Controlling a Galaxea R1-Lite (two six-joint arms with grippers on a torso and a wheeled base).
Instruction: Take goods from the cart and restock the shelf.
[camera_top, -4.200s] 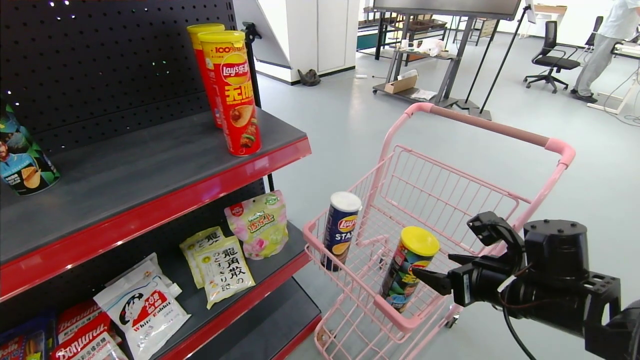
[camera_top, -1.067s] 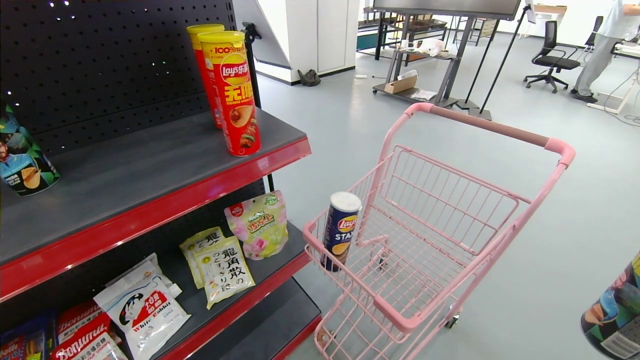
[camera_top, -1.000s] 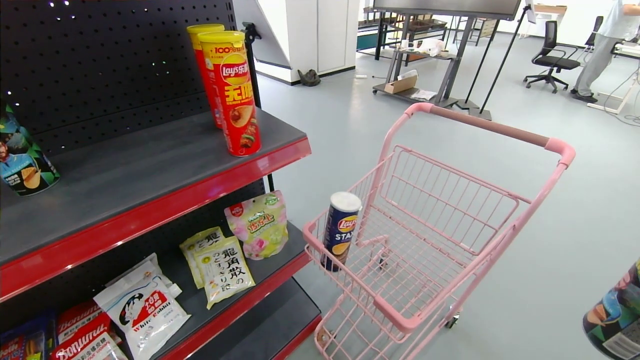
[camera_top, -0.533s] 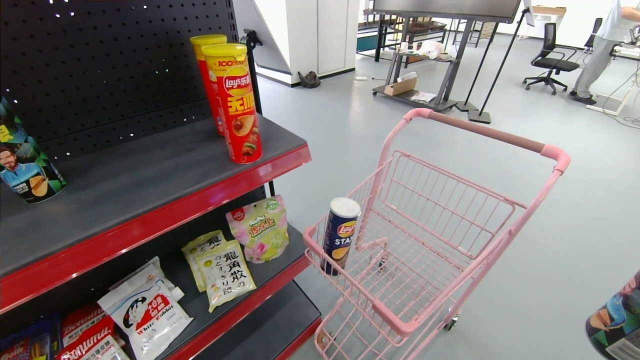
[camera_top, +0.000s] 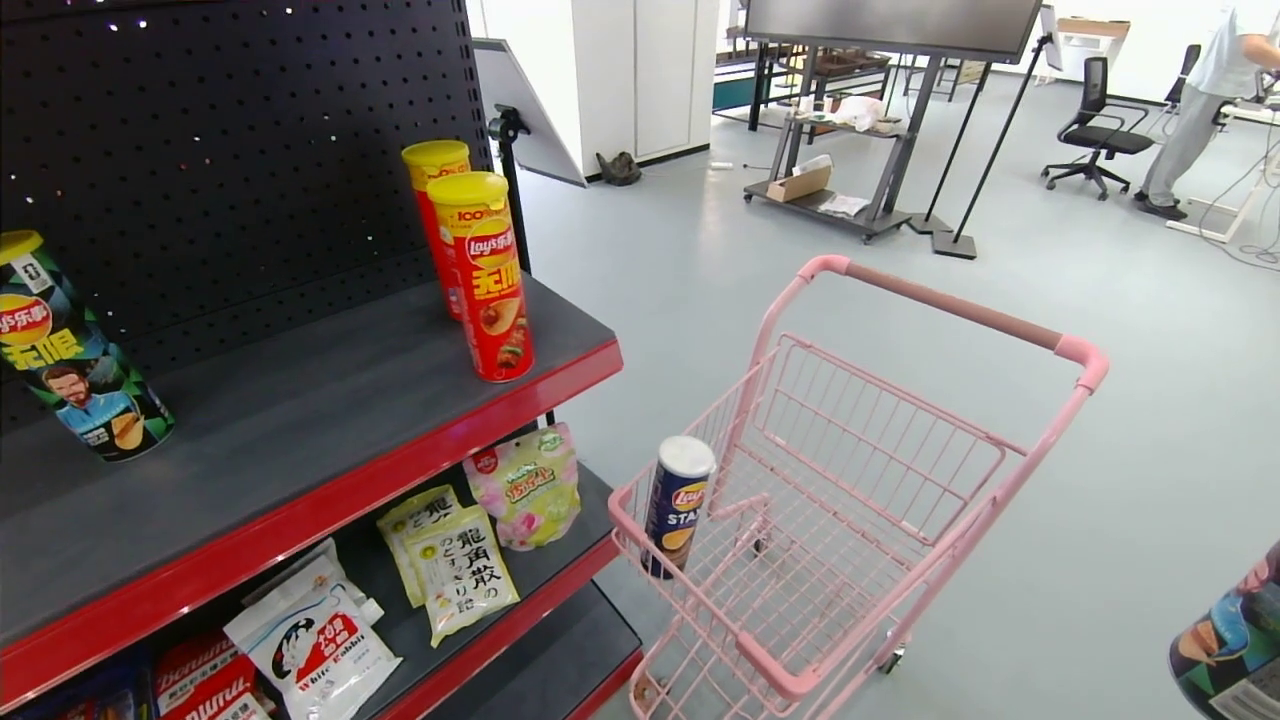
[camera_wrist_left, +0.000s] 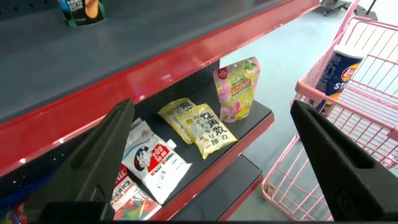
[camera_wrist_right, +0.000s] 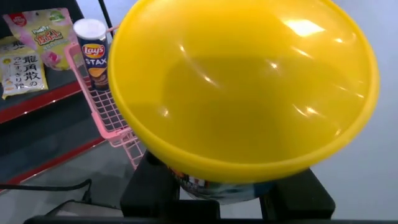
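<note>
One patterned chip can (camera_top: 1228, 648) is clamped in the right gripper (camera_wrist_right: 227, 193), fingers (camera_wrist_right: 152, 186) pressed to either side of its body; the right wrist view meets its yellow lid (camera_wrist_right: 245, 93) end-on, long axis running straight at that camera; the head view gives its side wall at 4 o'clock, apart from the pink cart (camera_top: 790, 682); a blue can (camera_top: 677, 505) stands upright in the cart's 9 o'clock corner; the left gripper (camera_wrist_left: 211, 109) gapes wide, empty.

Floor (camera_top: 1150, 420): smooth grey, running to the far room.
Screen (camera_top: 890, 15): large, dark, on a black metal stand (camera_top: 905, 130).
Cardboard box (camera_top: 800, 181): on the stand's low shelf.
Office chair (camera_top: 1098, 135): black, far right.
Cabinet (camera_top: 640, 80): white, behind.
</note>
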